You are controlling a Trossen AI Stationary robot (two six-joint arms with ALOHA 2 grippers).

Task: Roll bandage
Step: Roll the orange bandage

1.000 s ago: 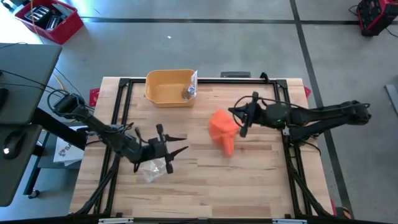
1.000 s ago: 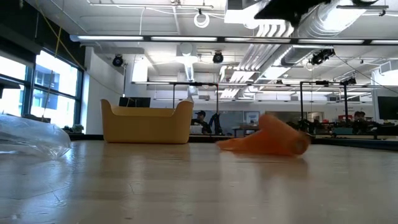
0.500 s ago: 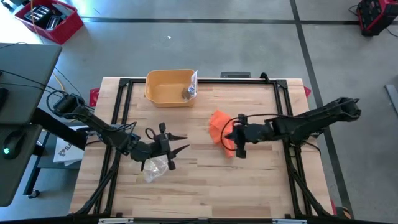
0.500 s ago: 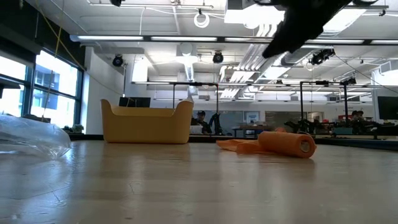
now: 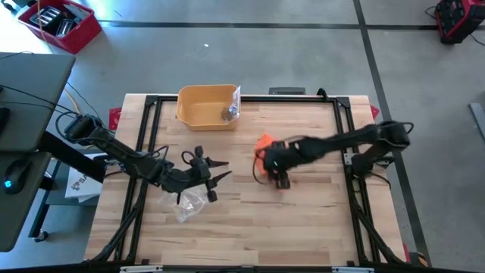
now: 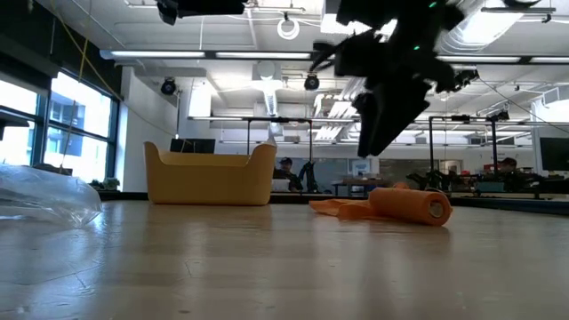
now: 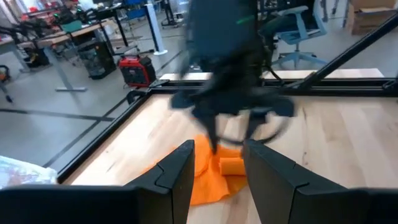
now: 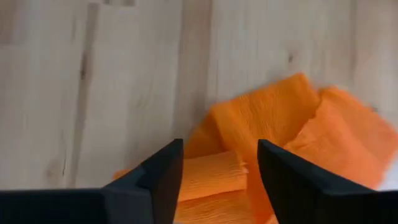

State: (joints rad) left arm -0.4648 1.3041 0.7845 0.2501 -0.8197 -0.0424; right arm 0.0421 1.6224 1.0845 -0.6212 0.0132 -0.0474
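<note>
The orange crepe bandage lies near the middle of the light wooden bench, a little toward the right arm's side. In the low view one end is wound into a short cylinder lying on its side, its spiral end face showing, while a flat loose tail trails from it toward the yellow tub. In the right wrist view the cloth shows crumpled folds spread flat beside the rolled portion. Judgement: rolling is partly done; a length of unrolled, untidy tail remains to be wound on, and the roll does not look tight or finished.

The right gripper hangs directly over the bandage, its jaws apart and holding nothing; the cloth shows between and beyond them in its wrist view. Whether the fingertips touch the cloth cannot be told.

The left gripper waits well apart, toward the left side of the bench, jaws apart and empty, above a crumpled clear plastic wrapper.

The yellow plastic tub stands at the far edge of the bench with a small grey item inside it that cannot be made out.
</note>
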